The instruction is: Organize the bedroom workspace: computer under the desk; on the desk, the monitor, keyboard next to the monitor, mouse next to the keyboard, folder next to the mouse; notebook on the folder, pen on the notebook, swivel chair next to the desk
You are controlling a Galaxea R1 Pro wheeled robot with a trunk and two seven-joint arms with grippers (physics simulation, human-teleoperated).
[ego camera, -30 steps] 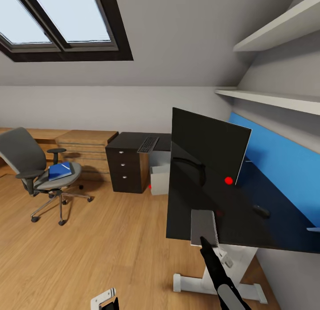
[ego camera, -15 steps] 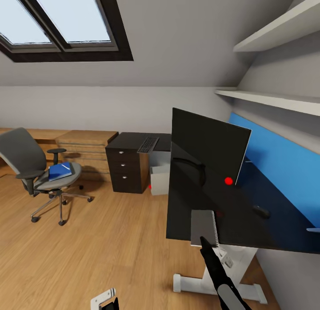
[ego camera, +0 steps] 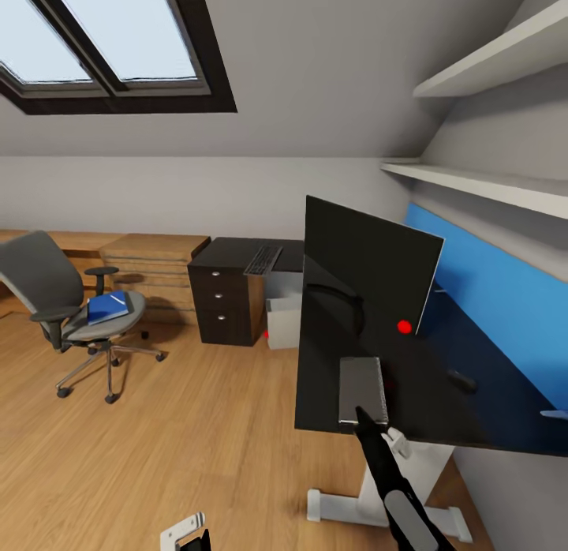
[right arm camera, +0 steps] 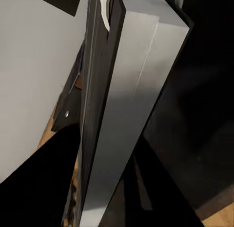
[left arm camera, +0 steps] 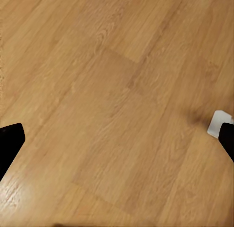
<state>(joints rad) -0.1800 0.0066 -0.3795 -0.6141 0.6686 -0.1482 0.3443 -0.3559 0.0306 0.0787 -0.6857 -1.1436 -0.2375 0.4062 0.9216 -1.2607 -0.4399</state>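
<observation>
The left gripper (left arm camera: 117,144) hung low over the bare wood floor (ego camera: 158,448) at the near left, its two black fingers spread wide apart with nothing between them. To the right, the right gripper (ego camera: 364,417) reached up to the near edge of the black desk (ego camera: 473,417) and was clamped on the grey notebook (ego camera: 362,391), which was lifted just off the desk at that edge; the right wrist view showed the notebook (right arm camera: 131,105) edge-on between the dark fingers. Behind the notebook stood the monitor (ego camera: 371,279), its screen angled toward the room and a red dot at its lower right corner. The mouse (ego camera: 462,380) sat on the desk to the right of the monitor, well apart from the notebook, before a blue wall panel (ego camera: 497,298). Farther back, the keyboard (ego camera: 263,259) rested on the far wing of the desk, above the drawer unit, and the light-grey computer (ego camera: 282,320) stood on the floor under the desk, just beside those drawers. Across the room at the far left, the swivel chair (ego camera: 55,298) stood well apart from the desk, the blue folder (ego camera: 106,307) lying on its seat with the thin white pen (ego camera: 118,300) on top.
</observation>
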